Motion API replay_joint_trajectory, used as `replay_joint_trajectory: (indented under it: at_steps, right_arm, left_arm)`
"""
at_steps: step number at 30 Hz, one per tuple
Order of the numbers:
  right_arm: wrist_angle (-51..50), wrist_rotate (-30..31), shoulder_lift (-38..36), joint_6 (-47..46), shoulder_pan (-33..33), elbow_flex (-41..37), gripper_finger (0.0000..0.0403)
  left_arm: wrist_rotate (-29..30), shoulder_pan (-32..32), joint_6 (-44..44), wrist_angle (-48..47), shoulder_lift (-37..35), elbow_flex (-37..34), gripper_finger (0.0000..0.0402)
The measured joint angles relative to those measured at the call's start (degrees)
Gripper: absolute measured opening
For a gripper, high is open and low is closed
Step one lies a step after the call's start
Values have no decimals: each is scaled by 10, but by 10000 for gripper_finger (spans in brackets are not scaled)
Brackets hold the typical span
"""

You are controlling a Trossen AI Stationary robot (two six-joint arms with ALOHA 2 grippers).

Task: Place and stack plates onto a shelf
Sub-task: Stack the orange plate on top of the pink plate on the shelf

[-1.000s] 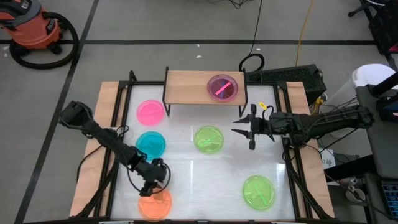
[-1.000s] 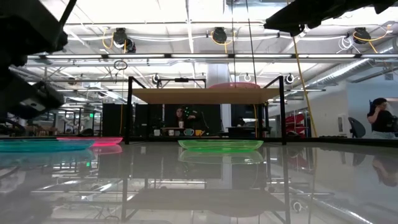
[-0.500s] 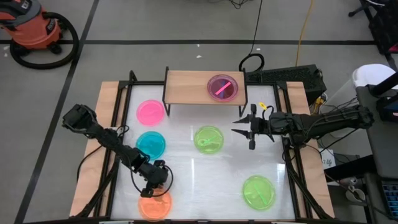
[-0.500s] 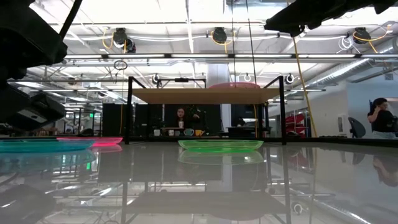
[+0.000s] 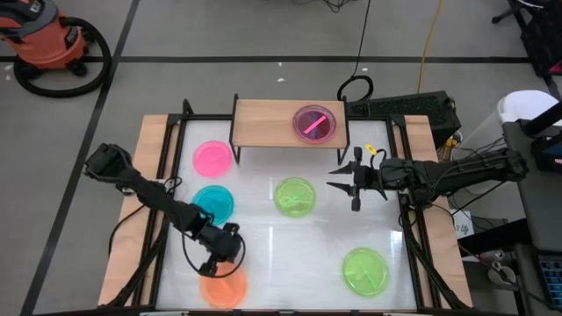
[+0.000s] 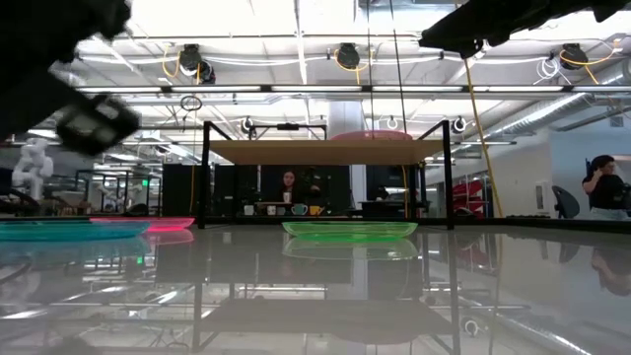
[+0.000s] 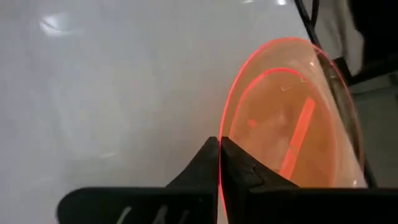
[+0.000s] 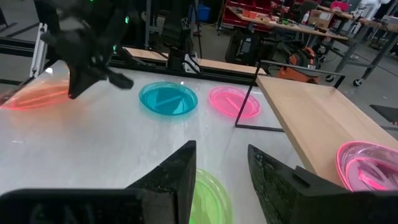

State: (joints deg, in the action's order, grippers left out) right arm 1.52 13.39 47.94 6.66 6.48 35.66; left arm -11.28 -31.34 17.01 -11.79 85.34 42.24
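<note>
Plates are the job, and the left gripper point(image 5: 218, 261) is pinched on the rim of the orange plate point(image 5: 223, 286) at the table's near edge, left of centre. The plate looks tilted, its near side seemingly on the table point(image 5: 290, 241). To do this well, lift it fully clear before swinging toward the shelf point(image 5: 263, 123), where a pink plate point(image 5: 314, 123) already sits on the right half. The right gripper point(image 5: 344, 184) hovers spread beside a green plate point(image 5: 294, 196).
</note>
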Motion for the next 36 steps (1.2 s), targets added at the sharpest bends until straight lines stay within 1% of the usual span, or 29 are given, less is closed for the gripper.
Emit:
replay_joint_trajectory:
  at_steps: [3, 7, 11, 14, 16, 18, 21, 24, 27, 30, 34, 36]
  right_arm:
    - [1, 0, 0, 0, 0, 0, 130]
    - [2, 0, 0, 0, 0, 0, 130]
    - [2, 0, 0, 0, 4, 0, 130]
    - [6, 0, 0, 9, 8, 0, 130]
    - [7, 0, 0, 18, 8, 0, 130]
    - [8, 0, 0, 20, 8, 0, 130]
    - [8, 0, 0, 21, 8, 0, 130]
    - [8, 0, 0, 22, 8, 0, 130]
    - [8, 0, 0, 33, 8, 0, 130]
    - [9, 1, -1, 45, 7, 0, 130]
    - [28, 3, -1, 74, 6, 0, 130]
    - [43, 4, -1, 84, 6, 0, 130]
  left_arm:
    - [50, 23, -50, -79, -24, 37, 2]
    - [130, 78, -130, -139, -50, 89, 2]
    - [170, 157, -203, -146, -65, 134, 1]
    - [202, 233, -216, -145, -67, 166, 1]
    - [208, 288, -216, -129, -67, 183, 1]
    - [208, 343, -217, -94, -67, 194, 1]
    - [184, 427, -213, -25, -67, 203, 1]
    - [123, 508, -180, 47, -64, 213, 1]
    - [57, 571, -125, 105, -47, 225, 1]
    - [26, 602, -104, 128, -14, 255, 1]
    - [11, 612, -104, 117, 50, 321, 1]
    - [4, 616, -109, 96, 89, 363, 1]
